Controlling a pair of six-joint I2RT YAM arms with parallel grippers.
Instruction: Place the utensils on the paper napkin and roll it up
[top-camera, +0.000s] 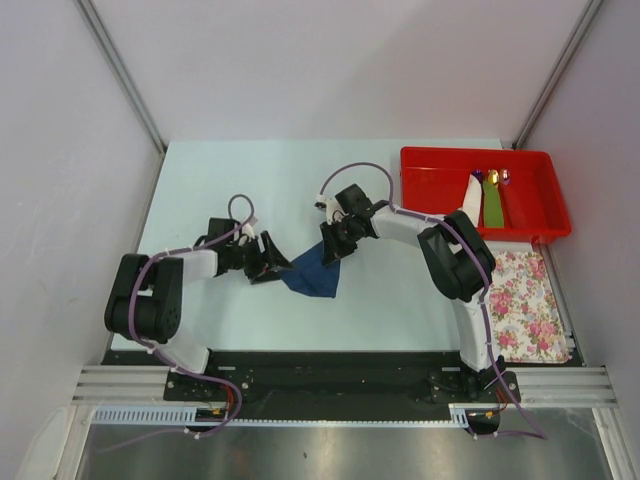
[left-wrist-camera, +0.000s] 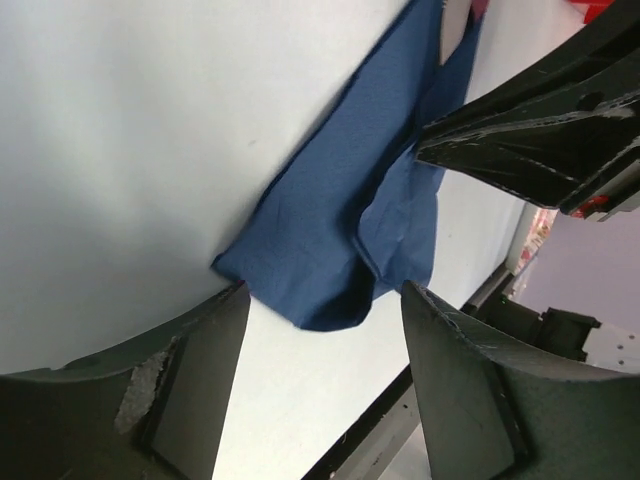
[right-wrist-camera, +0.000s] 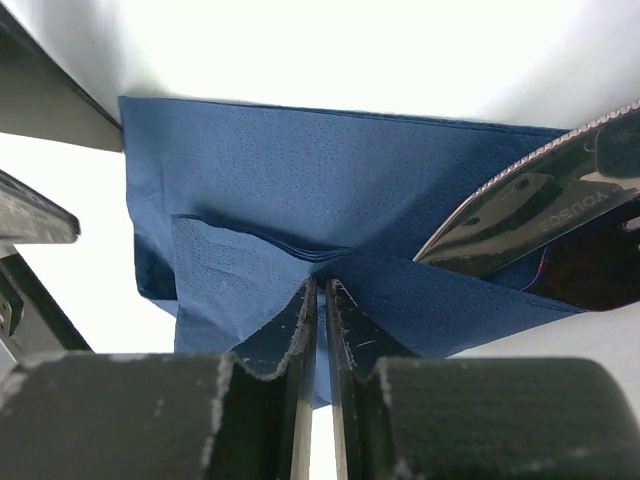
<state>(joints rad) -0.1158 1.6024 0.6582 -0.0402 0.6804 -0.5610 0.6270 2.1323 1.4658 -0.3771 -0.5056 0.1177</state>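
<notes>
The dark navy paper napkin (top-camera: 312, 274) lies partly folded on the pale table between the two arms. My right gripper (right-wrist-camera: 320, 288) is shut, pinching a fold of the napkin (right-wrist-camera: 300, 190) near its far edge. A dark grey knife blade (right-wrist-camera: 530, 205) lies in the napkin to the right of my fingers. My left gripper (left-wrist-camera: 325, 300) is open, its jaws on either side of the napkin's near corner (left-wrist-camera: 330, 230), not holding it. In the top view my left gripper (top-camera: 270, 262) is at the napkin's left corner and my right gripper (top-camera: 335, 245) at its upper edge.
A red tray (top-camera: 440, 200) at the back right holds a white piece, a green piece and small utensils (top-camera: 492, 190). A pink-flowered white cloth (top-camera: 528, 305) lies at the right, in front of the tray. The table's black front rail runs along the near edge.
</notes>
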